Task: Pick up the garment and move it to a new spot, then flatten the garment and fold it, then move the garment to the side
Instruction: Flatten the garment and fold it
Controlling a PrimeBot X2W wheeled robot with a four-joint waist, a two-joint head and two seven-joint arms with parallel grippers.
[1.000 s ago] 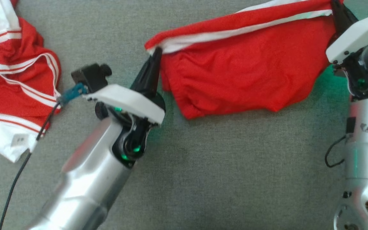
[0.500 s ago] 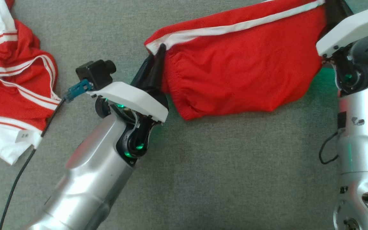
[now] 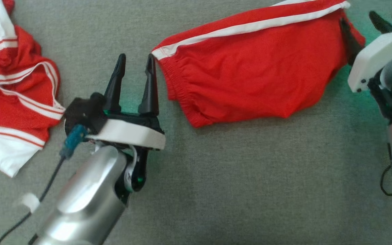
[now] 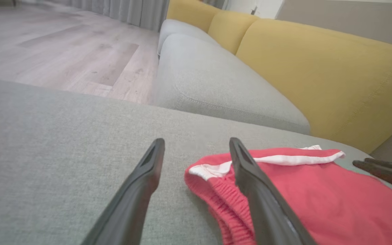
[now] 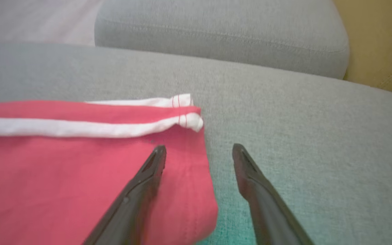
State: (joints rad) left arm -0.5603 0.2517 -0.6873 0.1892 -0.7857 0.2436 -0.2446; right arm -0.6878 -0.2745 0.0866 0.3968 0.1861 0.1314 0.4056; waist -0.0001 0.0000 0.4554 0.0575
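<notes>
Left tool is spread wide, nothing btwn its two dark fingers. It sits low over the grey cushion, pointing up the head view, w/ one fingertip just beside the white-trimmed corner of the red shorts; touching or not, can't tell. In left wrist view that finger crosses in front of the shorts' gathered elastic end, and the other finger is over bare grey fabric. Right tool is spread too, holding nothing, at the shorts' opposite end, upper right of head view. In right wrist view one finger is over the red cloth near its edge and the other over bare cushion, so the gap straddles the shorts' side edge; contact w/ the cloth can't be judged. Shorts lie fairly flat on the cushion, upper middle to right of head view, btwn the two tools, w/ a white stripe along the far edge and soft wrinkles across the middle. A green glow tints the cushion by the right tool. A black cable w/ a blue plug runs off the left wrist toward lower left. Well apart, at the far left edge, a second red-and-white garment lies crumpled. Beyond the cushion, left wrist view shows a grey sofa seat, yellow back cushions and wood floor.
</notes>
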